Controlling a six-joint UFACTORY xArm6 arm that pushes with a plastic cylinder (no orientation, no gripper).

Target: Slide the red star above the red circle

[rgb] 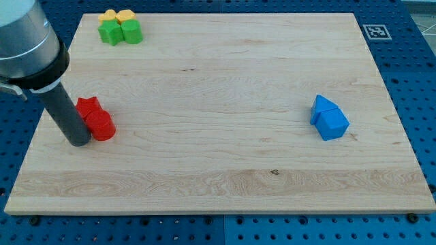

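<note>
The red star (89,107) lies at the view's left on the wooden board (218,170), touching the red circle (101,126), which sits just below and to its right. My rod comes down from the upper left, and my tip (79,143) rests on the board against the left side of the red circle, below the star. The rod hides part of the left edge of both red blocks.
Two yellow blocks (116,16) and two green blocks (121,32) cluster at the view's top left. Two blue blocks (328,117) sit together at the right. A black-and-white marker tag (376,31) is at the top right corner.
</note>
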